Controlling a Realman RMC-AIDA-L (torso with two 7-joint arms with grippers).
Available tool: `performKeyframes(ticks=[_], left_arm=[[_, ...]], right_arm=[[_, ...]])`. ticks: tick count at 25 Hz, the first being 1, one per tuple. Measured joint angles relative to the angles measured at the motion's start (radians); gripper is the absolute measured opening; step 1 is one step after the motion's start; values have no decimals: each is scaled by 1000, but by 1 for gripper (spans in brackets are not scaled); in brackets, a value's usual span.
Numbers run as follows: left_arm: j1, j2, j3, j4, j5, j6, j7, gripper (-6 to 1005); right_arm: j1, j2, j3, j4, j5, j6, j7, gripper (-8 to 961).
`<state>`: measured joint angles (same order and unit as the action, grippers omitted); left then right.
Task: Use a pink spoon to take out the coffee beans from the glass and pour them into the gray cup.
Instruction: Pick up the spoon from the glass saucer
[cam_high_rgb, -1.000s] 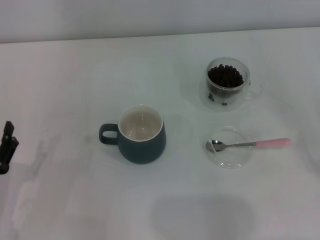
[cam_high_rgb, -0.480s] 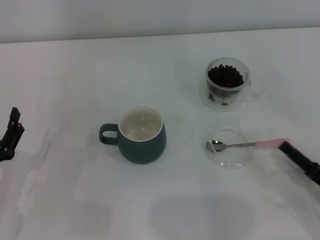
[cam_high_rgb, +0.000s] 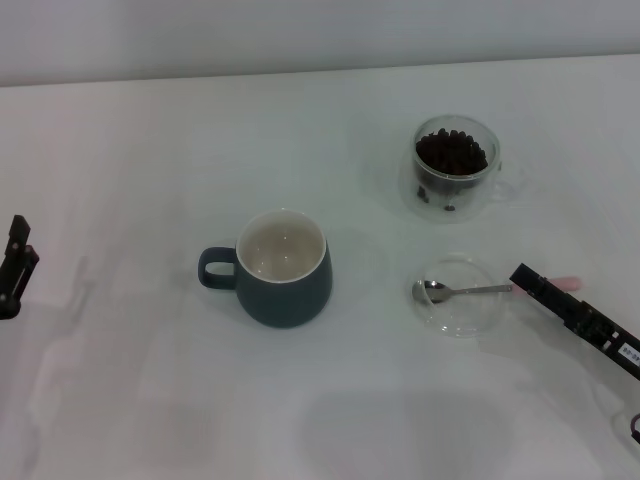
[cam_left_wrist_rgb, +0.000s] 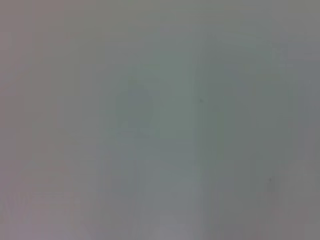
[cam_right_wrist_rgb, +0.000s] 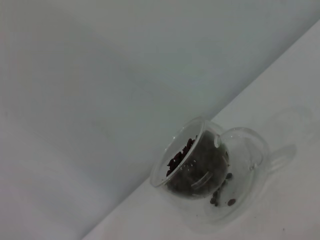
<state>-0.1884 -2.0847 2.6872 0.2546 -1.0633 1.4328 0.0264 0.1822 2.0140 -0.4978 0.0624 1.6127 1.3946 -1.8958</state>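
Right claw (cam_high_rgb: 522, 274): comes in from the desk's right edge at a low slant, black elongated finger w/ a small white label, tip over the pink spoon's handle. Whether it is spread or pressed together: cannot tell. Contact w/ the spoon: cannot tell.

Left claw (cam_high_rgb: 15, 270): at the far left edge of the desk, dark, upright, well apart from all items. Only partly in frame; spread or pressed together: cannot tell. Left wrist view gives a plain blank surface only.

Desk (cam_high_rgb: 150, 150): white, smooth, matte.

Pink spoon (cam_high_rgb: 470, 290): shiny metal bowl and neck, slim pale pink handle. Bowl lies in a flat shallow clear glass dish (cam_high_rgb: 445, 318); neck crosses the dish rim toward the right; only the pink handle end shows beyond the claw.

Glass (cam_high_rgb: 457, 168): clear, double-walled, rounded body, clear side handle toward the right. Stands upright behind the dish, apart from it. Holds coffee beans (cam_high_rgb: 451, 152), dark, oval, heaped to near the rim. Right wrist view confirms the beans inside the inner wall.

Gray cup (cam_high_rgb: 284, 268): rounded dark blue-gray ceramic, cream-white inside, loop handle pointing left. Upright, mid-desk, left of the dish, well apart from the glass. No beans seen in it.
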Motion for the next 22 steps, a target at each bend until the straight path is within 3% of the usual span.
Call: performKeyframes(ticks=[11,16,22], left_arm=[[-5,3,0,0,-6,0,0,804],[-8,3,0,0,-6,0,0,804],[-13,3,-1,0,-6,0,0,803]], right_arm=[[14,0,0,2,1,-18,39,710],[10,-1,-6,2,-1,-21,55,507],[2,-3,-7,0,-1,-16,73,391]])
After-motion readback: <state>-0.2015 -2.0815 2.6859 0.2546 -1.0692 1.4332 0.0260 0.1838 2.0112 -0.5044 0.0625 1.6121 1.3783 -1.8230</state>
